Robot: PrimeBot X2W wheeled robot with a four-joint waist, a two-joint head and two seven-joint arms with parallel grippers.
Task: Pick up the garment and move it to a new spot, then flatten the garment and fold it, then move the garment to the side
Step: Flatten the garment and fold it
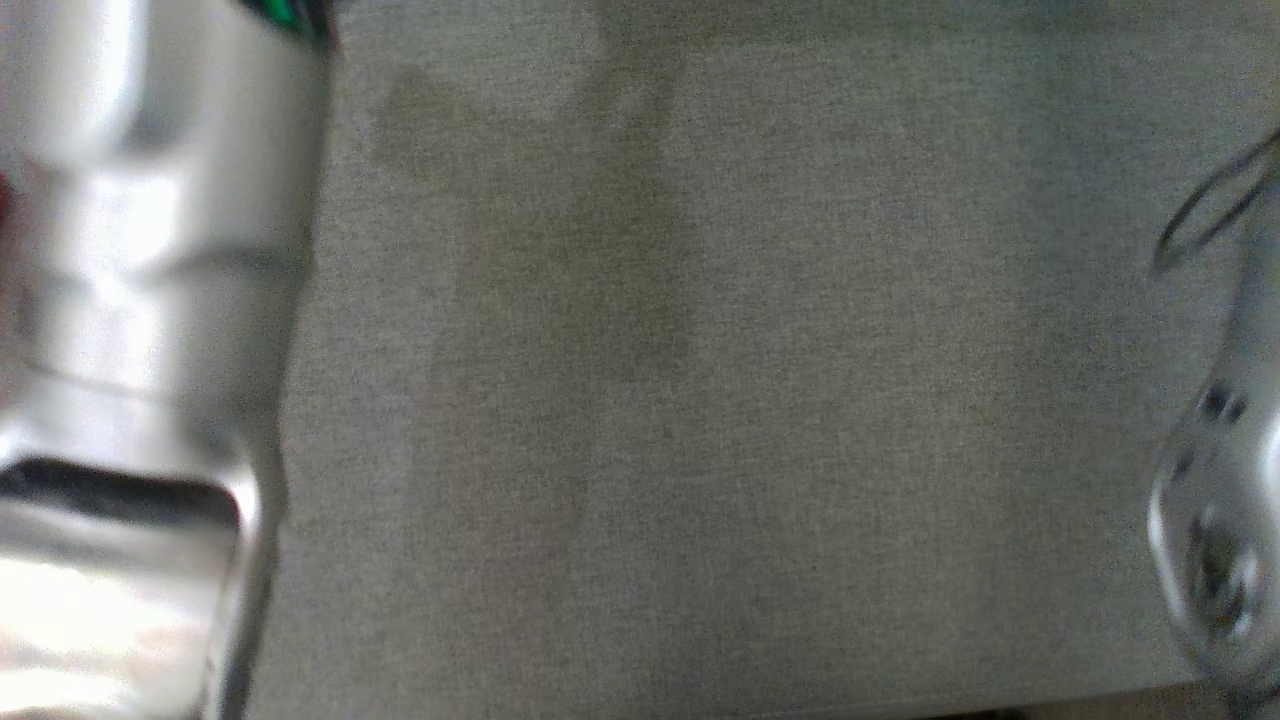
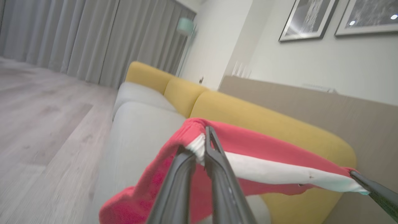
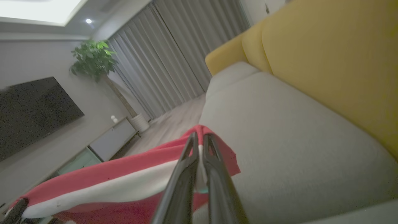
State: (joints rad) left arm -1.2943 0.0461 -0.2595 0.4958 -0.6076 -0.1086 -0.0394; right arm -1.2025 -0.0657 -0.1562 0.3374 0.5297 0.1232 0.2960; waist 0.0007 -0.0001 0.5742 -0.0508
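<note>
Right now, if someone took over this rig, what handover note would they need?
Left gripper: shut on one end of the garment.
Right gripper: shut on the other end.
The garment, red with a white band, hangs stretched between them over the grey sofa seat.
Done: pickup.
Left to do: lay it at the new spot, flatten, fold, move aside.

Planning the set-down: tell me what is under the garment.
Beneath the lifted garment the grey sofa seat shows. The patch between the arms is bare, with nothing lying on it.
</note>
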